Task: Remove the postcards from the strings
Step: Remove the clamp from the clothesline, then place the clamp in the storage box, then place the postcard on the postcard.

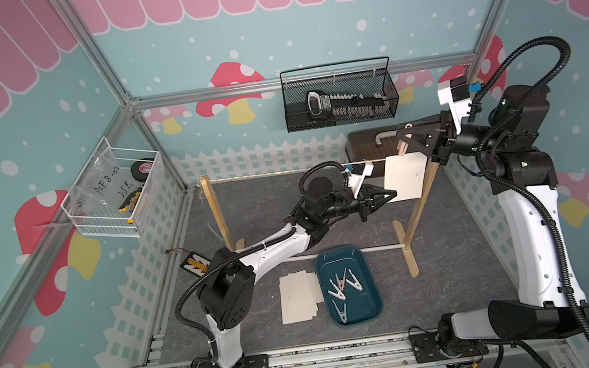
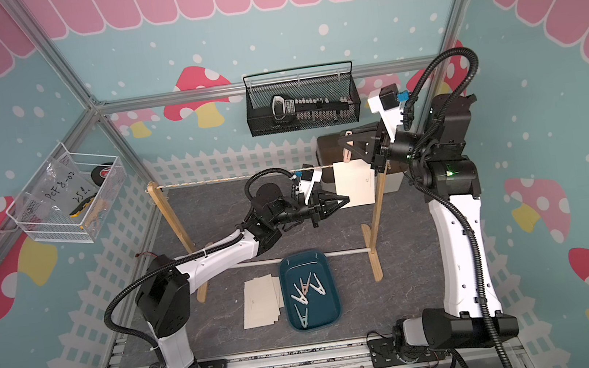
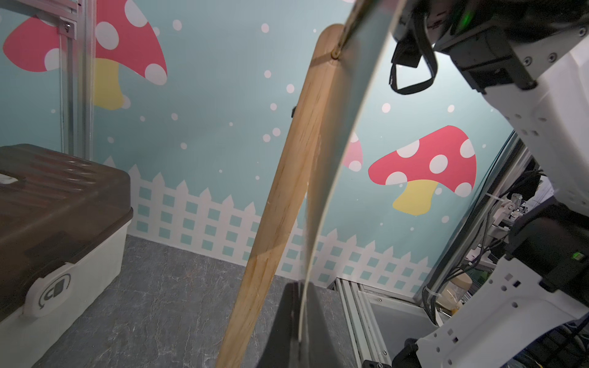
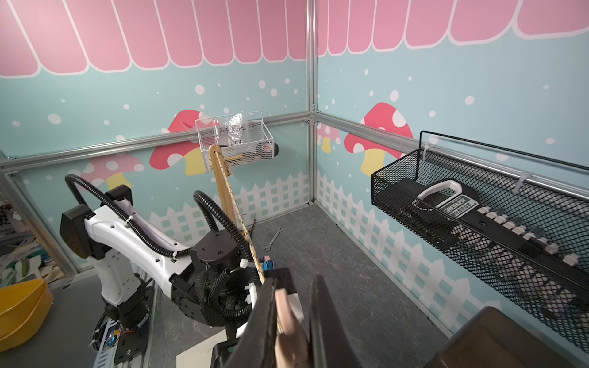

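Observation:
One postcard (image 1: 405, 179) (image 2: 356, 185) hangs from the string (image 1: 265, 175) (image 2: 227, 179) close to the right wooden post (image 1: 420, 207). A pink clothespin (image 1: 403, 148) (image 4: 283, 306) pins it to the string. My right gripper (image 1: 401, 139) (image 4: 294, 286) is shut on that clothespin from the right. Lower down, my left gripper (image 1: 395, 193) (image 3: 299, 318) is shut on the card's left bottom edge. The card (image 3: 353, 105) shows edge-on and bowed in the left wrist view. Other postcards (image 1: 297, 299) (image 2: 262, 303) lie stacked on the table.
A blue tray (image 1: 339, 254) beside the stack holds several clothespins (image 1: 340, 290). The left post (image 1: 218, 217) and a white rod (image 1: 369, 249) frame the stand. A brown-lidded box (image 1: 368, 141) sits behind the right post. A black mesh basket (image 1: 340, 99) and a white wire basket (image 1: 114, 191) hang on the walls.

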